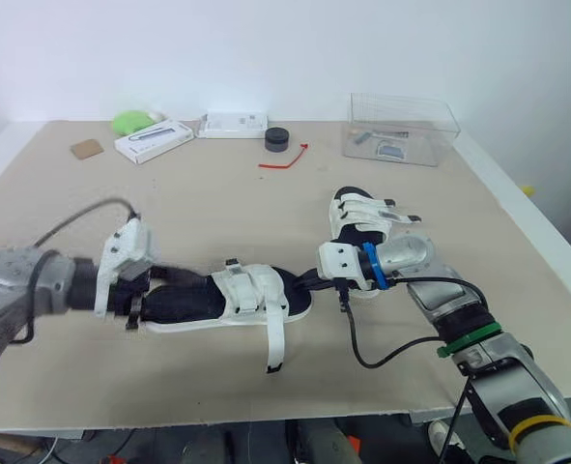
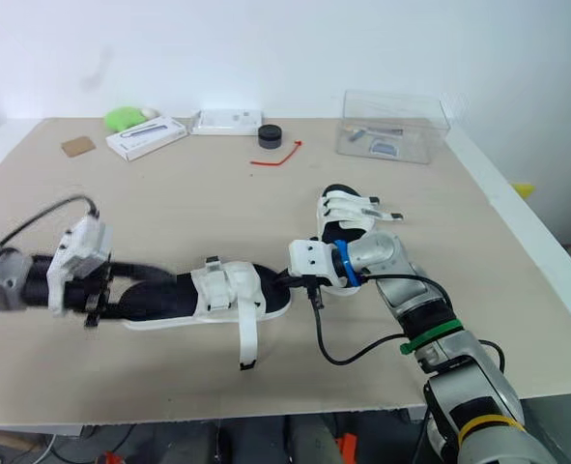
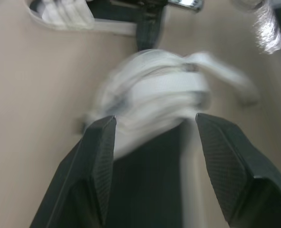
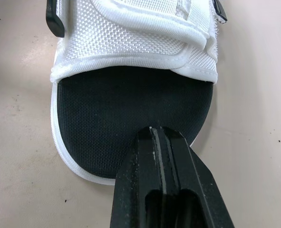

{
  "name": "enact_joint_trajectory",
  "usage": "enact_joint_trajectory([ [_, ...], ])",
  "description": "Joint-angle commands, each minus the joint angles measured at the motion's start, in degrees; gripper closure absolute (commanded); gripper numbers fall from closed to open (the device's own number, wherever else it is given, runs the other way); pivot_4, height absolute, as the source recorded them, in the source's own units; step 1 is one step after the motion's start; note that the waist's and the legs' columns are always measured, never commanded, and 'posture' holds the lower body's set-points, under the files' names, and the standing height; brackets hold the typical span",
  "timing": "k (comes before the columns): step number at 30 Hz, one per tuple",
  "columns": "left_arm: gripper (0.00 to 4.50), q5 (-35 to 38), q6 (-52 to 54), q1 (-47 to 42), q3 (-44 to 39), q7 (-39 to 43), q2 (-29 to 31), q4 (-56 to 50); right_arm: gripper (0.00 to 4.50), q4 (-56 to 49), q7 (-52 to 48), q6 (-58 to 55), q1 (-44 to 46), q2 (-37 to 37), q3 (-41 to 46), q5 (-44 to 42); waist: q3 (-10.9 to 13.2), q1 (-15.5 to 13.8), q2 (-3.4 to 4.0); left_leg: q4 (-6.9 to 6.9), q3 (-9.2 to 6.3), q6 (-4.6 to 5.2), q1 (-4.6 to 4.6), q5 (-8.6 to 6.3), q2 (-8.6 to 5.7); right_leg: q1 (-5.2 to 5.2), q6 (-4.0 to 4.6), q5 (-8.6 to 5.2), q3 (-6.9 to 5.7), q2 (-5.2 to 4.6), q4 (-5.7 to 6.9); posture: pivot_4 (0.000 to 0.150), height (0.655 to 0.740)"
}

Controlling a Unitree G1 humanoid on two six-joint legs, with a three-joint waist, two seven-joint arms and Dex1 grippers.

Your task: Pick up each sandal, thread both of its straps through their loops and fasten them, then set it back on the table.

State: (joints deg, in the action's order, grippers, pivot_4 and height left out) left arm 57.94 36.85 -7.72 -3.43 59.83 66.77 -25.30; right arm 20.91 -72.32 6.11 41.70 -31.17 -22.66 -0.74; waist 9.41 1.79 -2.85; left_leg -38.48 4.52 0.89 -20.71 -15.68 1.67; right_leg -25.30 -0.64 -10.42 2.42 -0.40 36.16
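**A:** Where is the near sandal point(image 1: 251, 290)?

**B:** Flat on the table point(image 1: 217, 203), lying crosswise between the two grippers. One white strap point(image 1: 275, 343) trails loose toward the near edge.

**A:** And the left gripper point(image 3: 154, 118)?

**B:** Its fingers are spread in the air above the heel end.

**A:** The right gripper point(image 4: 160, 133)?

**B:** Fingers pressed together, tips over the black toe.

**A:** And the other sandal point(image 1: 362, 215)?

**B:** On the table just behind the right wrist.
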Motion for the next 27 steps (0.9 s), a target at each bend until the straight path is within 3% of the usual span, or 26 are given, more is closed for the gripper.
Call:
enact_joint_trajectory([
  [1,1.75,11.70,7.84,4.60,-3.08,-5.12,-1.45,-7.67,4.50,3.46,-0.23,-0.79,-1.02,-0.42,-2.13,4.02,0.00,0.00,-0.01,0.02,0.02,-0.01,0.02,0.00,0.00,0.01,0.00,0.00,0.01,-0.02,0.00,0.150,0.7400],
  [5,1.75,12.33,10.65,6.12,1.35,-12.41,-7.39,-10.77,4.50,3.77,-0.09,-0.72,-0.68,0.01,-2.21,4.13,-0.02,-0.10,-0.02,0.01,-0.04,-0.05,0.10,0.01,0.00,0.06,0.02,-0.01,0.02,0.05,0.05,0.150,0.7400],
  [11,1.75,1.29,11.91,0.21,12.19,-17.29,-18.46,-5.46,4.50,4.68,0.48,-0.58,-0.24,0.40,-1.97,4.73,-0.08,-0.36,-0.03,0.01,-0.02,-0.10,0.21,0.05,-0.03,0.12,0.08,0.03,0.14,0.19,0.08,0.150,0.7400],
  [15,1.75,-4.46,12.78,-3.44,16.65,-16.74,-21.22,-3.24,4.50,4.10,0.76,-1.12,-0.67,0.20,-1.52,4.79,-0.12,-0.24,0.00,0.00,-0.03,-0.12,0.24,0.07,-0.02,0.13,0.17,0.08,0.25,0.31,0.09,0.150,0.7400],
  [21,1.75,-6.53,12.92,-5.46,17.30,-16.50,-25.50,-2.24,4.50,2.04,1.08,-2.23,-2.46,-0.66,-0.92,4.62,-0.12,-0.30,-0.01,0.02,-0.02,-0.11,0.23,0.07,-0.03,0.13,0.15,0.09,0.29,0.26,0.09,0.150,0.7400],
  [25,2.72,-8.24,13.18,-7.06,17.26,-16.60,-28.34,-0.68,4.50,1.51,1.39,-2.86,-2.67,-0.68,-0.83,4.63,-0.15,-0.39,0.01,0.02,-0.02,-0.11,0.22,0.07,-0.06,0.14,0.14,0.09,0.29,0.25,0.07,0.150,0.7400],
  [27,3.67,-8.58,13.92,-7.22,17.10,-16.12,-28.73,-0.52,4.50,1.42,1.52,-3.01,-2.65,-0.67,-0.85,4.64,-0.15,-0.39,0.01,0.02,-0.02,-0.11,0.23,0.07,-0.05,0.14,0.14,0.09,0.30,0.27,0.07,0.150,0.7400],
])
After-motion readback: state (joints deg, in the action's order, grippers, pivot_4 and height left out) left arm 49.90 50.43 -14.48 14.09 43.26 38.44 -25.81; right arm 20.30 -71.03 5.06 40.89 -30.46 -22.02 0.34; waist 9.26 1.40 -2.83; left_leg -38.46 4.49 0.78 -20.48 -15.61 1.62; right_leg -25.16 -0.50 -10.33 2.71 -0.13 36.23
